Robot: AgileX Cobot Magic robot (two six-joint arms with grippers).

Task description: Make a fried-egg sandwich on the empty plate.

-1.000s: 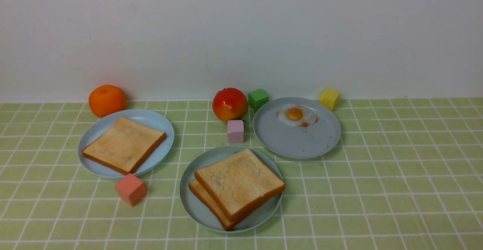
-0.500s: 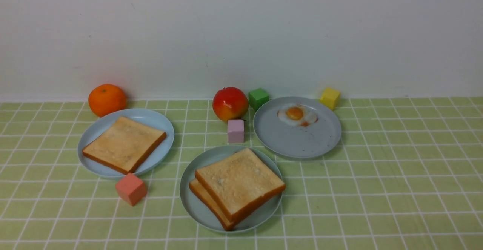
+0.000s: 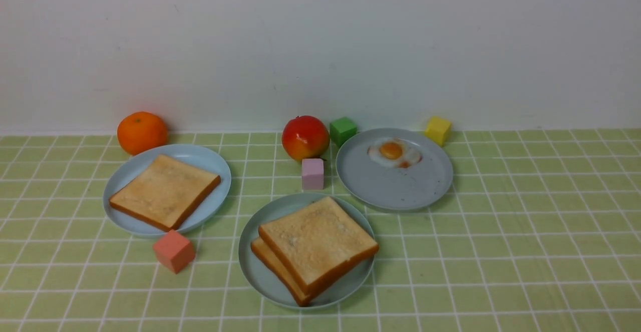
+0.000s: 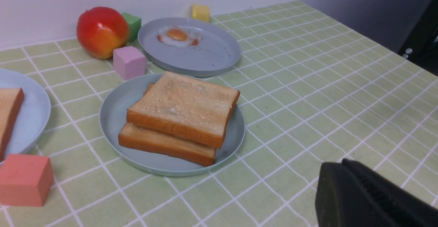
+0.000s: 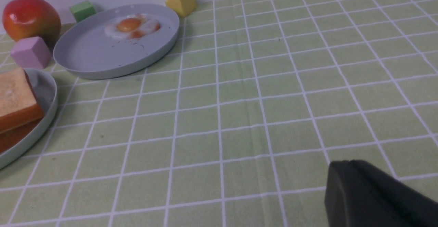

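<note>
Here the mint plate (image 3: 250,264) sits nearest the robot, carrying two stacked toast slices (image 3: 316,247) with no egg between them; the fried egg (image 3: 394,153) lies on the grey-blue plate (image 3: 395,192) behind it. Both the left gripper (image 4: 345,182) and right gripper (image 5: 349,182) are closed (each holding nothing), clear of the plates

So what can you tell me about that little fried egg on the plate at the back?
The fried egg is small and flat, looks like plastic: glossy white with an orange yolk and a reddish-brown spot at its edge. It lies near the far rim of a grey-blue plate, otherwise bare except for dark specks. Nothing else touches it.
</note>
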